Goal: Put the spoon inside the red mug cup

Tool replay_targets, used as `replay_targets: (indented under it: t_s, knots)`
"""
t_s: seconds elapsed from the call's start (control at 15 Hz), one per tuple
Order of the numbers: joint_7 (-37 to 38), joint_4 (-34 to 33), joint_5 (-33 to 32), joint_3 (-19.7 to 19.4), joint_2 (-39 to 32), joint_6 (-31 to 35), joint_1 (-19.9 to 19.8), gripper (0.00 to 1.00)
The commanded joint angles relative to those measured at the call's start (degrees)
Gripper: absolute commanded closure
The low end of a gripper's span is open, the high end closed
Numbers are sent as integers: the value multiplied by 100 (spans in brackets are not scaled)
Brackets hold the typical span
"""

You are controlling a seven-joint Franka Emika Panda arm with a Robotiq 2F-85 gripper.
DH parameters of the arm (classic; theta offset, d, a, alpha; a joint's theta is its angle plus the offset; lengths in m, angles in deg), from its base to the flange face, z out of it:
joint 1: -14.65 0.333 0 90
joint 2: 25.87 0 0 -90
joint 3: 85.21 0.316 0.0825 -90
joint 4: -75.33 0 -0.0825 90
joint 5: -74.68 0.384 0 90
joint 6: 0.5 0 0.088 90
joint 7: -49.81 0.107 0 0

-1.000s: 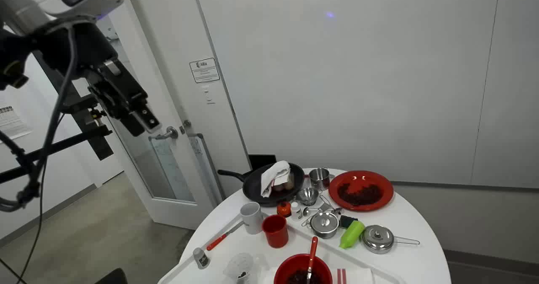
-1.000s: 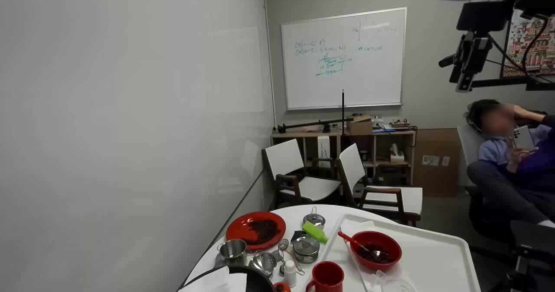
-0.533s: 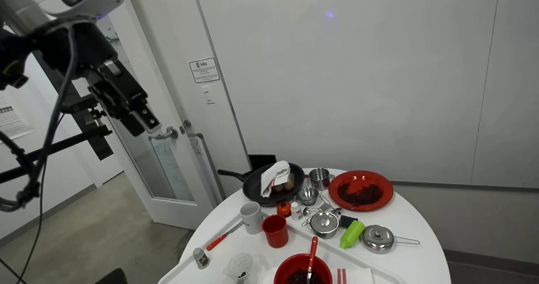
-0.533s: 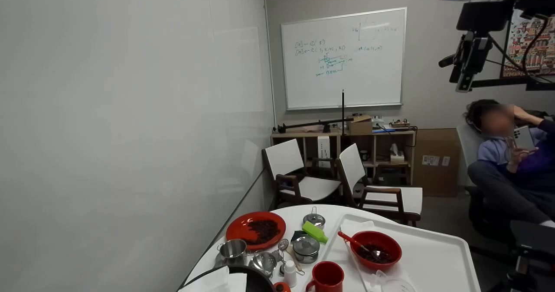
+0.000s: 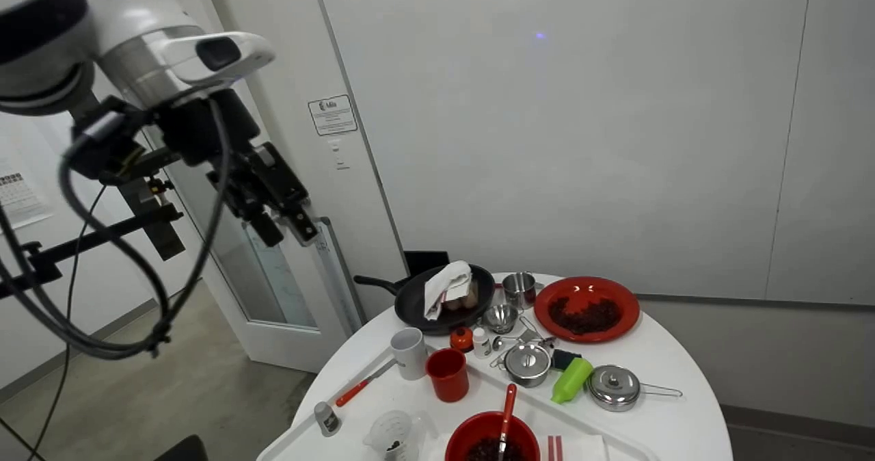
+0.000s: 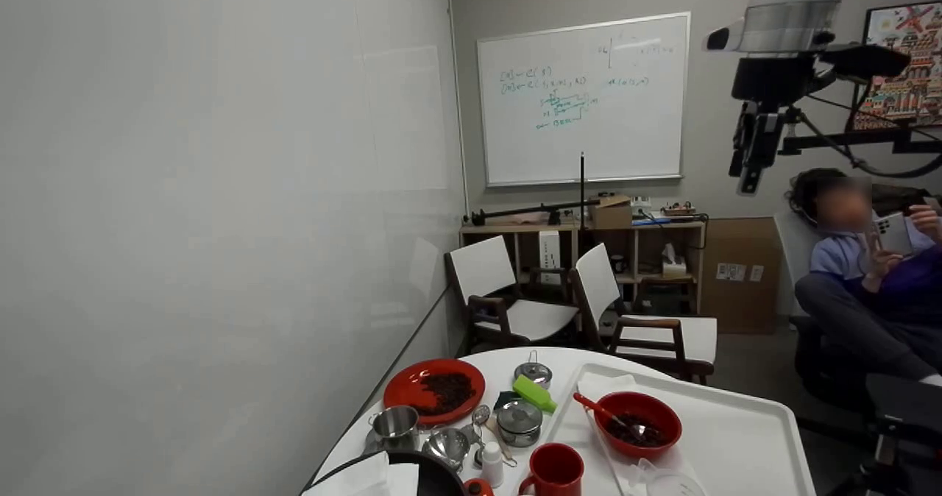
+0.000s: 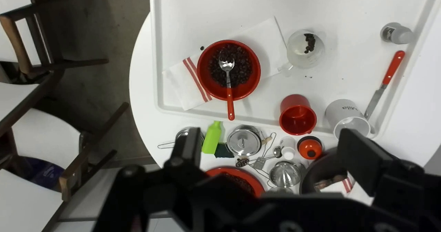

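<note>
The spoon has a red handle and metal head. It rests in the broad red bowl of dark beans, handle over the rim. The spoon shows in the wrist view and both exterior views. The red mug cup stands upright and looks empty at the tray's edge; it also shows in both exterior views. My gripper is open and empty, high above and away from the table, as both exterior views show.
A white mug, a knife and a clear cup share the white tray. Past its edge stand metal pots, a green bottle, an orange-topped shaker, a black pan and a red plate.
The arm and gripper have moved right and down in one exterior view and left and down in the other. The objects on the table have not moved.
</note>
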Motion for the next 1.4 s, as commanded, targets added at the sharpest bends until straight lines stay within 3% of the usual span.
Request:
replay_targets:
  t_s: [0.0, 0.13, 0.33, 0.47, 0.53, 0.67, 1.0, 1.27, 1.33]
  knots:
    - [214, -379, -542, 161, -1458, 1132, -141, 0]
    - [468, -570, -973, 264, -2161, 1692, -270, 0]
    - [848, -996, -1524, 352, -3110, 2012, -302, 0]
    - [693, -1319, -1339, 281, -3656, 1965, -157, 0]
    - [663, -854, -1307, 225, -3083, 1978, -157, 0]
    - [661, -967, -1300, 211, -3338, 1983, -131, 0]
    - [683, -908, -1145, 196, -3135, 1962, -145, 0]
    - [1465, -1393, -683, 330, -4088, 2477, 21, 0]
    - [1814, -1605, -848, 354, -4479, 2765, 91, 0]
